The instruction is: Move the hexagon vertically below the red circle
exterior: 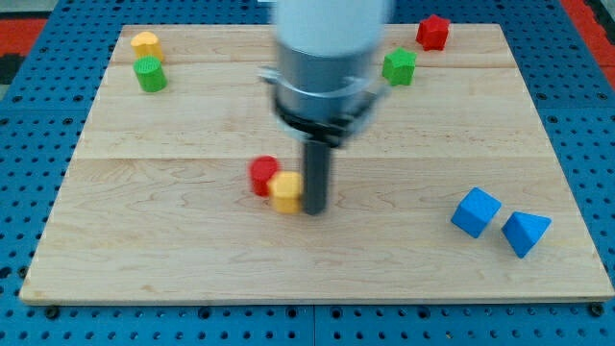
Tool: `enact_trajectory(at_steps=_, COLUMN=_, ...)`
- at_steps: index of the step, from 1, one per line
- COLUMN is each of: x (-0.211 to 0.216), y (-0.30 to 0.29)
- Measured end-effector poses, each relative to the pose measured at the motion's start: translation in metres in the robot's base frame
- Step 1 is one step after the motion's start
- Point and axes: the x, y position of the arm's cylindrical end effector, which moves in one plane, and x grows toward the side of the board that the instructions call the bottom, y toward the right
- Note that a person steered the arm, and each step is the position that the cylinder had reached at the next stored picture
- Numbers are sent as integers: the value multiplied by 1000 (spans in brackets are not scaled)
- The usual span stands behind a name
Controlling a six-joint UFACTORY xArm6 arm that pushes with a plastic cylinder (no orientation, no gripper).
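Note:
A yellow hexagon block sits near the board's middle, touching the lower right side of the red circle block. My tip stands right against the hexagon's right side, level with its lower part. The rod rises from there into the arm's grey body, which hides the board behind it.
A yellow block and a green block stand at the top left. A green block and a red block stand at the top right. A blue cube and a blue triangular block lie at the lower right.

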Motion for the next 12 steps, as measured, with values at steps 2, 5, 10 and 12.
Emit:
enact_trajectory(at_steps=2, x=-61, y=-86)
enact_trajectory(at_steps=5, x=-43, y=-181)
enact_trajectory(at_steps=10, x=-47, y=-133)
enact_trajectory(at_steps=12, x=-2, y=-163)
